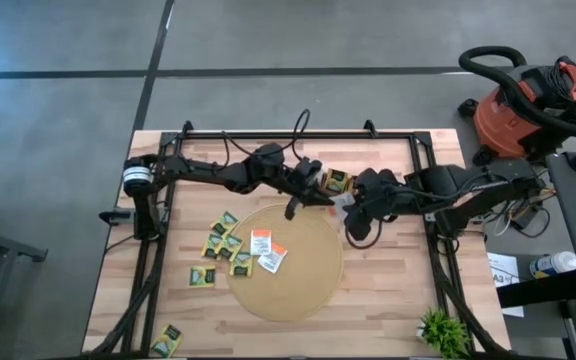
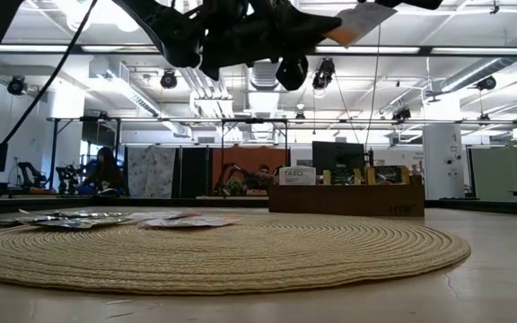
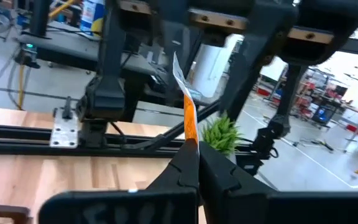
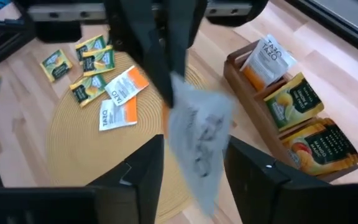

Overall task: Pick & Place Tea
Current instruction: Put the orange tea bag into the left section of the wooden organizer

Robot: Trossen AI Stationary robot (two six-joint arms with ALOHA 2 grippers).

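Both arms meet just beyond the mat's (image 1: 288, 262) one-to-two o'clock edge, apparently mid hand-over of a single sachet. The left gripper (image 3: 192, 158) is clamped together on the lower edge of a white-and-orange tea sachet (image 3: 187, 106), holding it edge-on and upright so that its free end sticks out for the other arm. The right gripper (image 4: 194, 165) stands with its fingers apart on either side of that sachet, which hangs blurred between them; I judge it has not yet closed on it.

The right wrist view best shows the goal: the wooden compartment box (image 4: 294, 118) with Tazo sachets and yellow ones already filed upright. It also shows the loose sachets (image 4: 98, 81) lying flat on the mat and the wooden surface (image 1: 388, 300), towards nine o'clock of the mat in the high view. The low view shows the hand-over at its top edge and the box standing beyond the mat. The left wrist view shows the pinch itself most closely.
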